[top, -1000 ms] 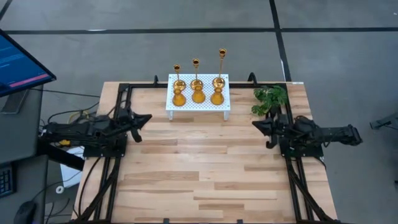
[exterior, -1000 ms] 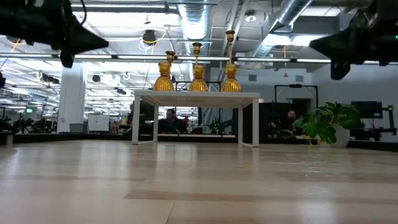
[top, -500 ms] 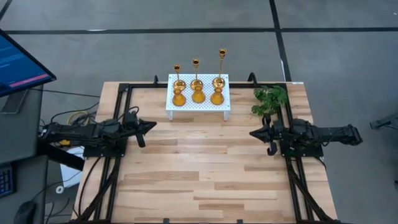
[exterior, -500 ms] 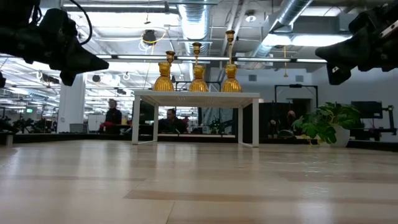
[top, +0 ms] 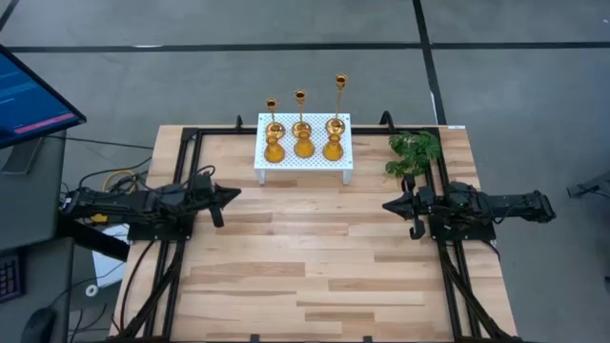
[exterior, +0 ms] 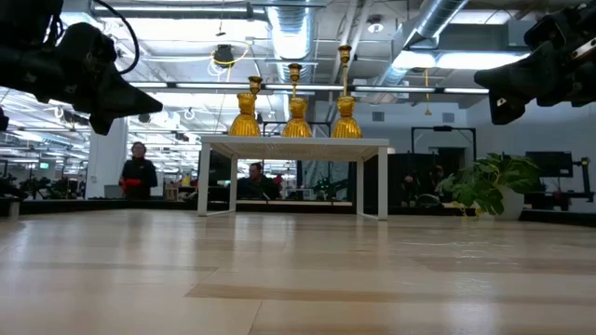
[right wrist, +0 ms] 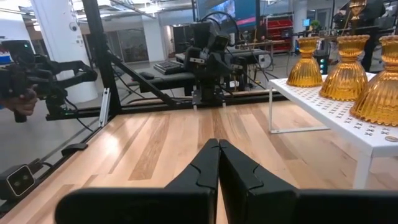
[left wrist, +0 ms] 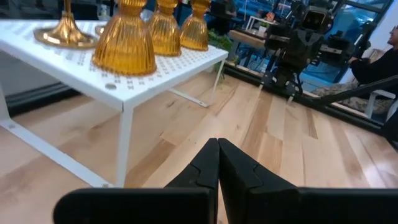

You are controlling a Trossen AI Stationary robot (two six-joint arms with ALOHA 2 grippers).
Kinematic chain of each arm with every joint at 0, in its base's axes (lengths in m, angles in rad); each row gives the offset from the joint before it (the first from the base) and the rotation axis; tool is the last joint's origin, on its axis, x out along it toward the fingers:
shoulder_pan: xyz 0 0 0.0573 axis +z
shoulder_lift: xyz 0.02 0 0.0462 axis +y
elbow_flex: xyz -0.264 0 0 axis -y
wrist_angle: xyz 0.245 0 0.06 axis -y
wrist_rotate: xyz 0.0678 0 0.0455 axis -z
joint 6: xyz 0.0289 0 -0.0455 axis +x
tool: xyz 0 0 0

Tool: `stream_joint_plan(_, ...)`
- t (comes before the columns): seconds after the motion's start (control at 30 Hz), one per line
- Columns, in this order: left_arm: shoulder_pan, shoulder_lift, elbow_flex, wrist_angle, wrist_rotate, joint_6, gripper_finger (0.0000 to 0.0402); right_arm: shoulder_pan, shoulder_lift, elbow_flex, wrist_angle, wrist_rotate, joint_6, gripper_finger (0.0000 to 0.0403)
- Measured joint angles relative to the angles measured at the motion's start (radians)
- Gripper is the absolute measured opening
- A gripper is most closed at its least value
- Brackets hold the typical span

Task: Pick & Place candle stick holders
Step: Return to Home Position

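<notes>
The left gripper [top: 229, 194] and right gripper [top: 389, 204] hung clenched over the table [top: 315, 267], tips facing each other. Beyond them, six holders [top: 303, 136] stood on the stand [top: 291, 168], bulbous ones before sticks.

Gold slim candle sticks [left wrist: 62, 34] & ribbed amber bulbous holders [left wrist: 123, 45] gleam on a white stand [top: 303, 165] w/ a dotted perforation pattern, ahead of both tools. Matte black: left gripper [top: 233, 194], right gripper [top: 388, 204]. Table [top: 315, 257] under them: pale wood, butcher-block strips in mixed light/tan tones. Plant [top: 415, 151] nr right gripper: green leaves. Floor [top: 286, 29]: grey w/ dark seam lines. Monitor [top: 29, 100] behind left arm: blue screen, pink-red band.
</notes>
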Motion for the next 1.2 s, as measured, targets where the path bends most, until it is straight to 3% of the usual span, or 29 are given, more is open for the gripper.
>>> stream_joint_plan(0.37, 0.001, 0.005, -0.04, 0.085, 0.019, -0.042, 0.0005, 0.002, 0.0, 0.0, -0.002, -0.008, -0.013, 0.0)
stream_joint_plan(1.2, 0.001, 0.007, -0.041, 0.094, -0.004, -0.05, 0.0012, -0.04, 0.0, -0.001, -0.002, -0.004, -0.043, 0.0)
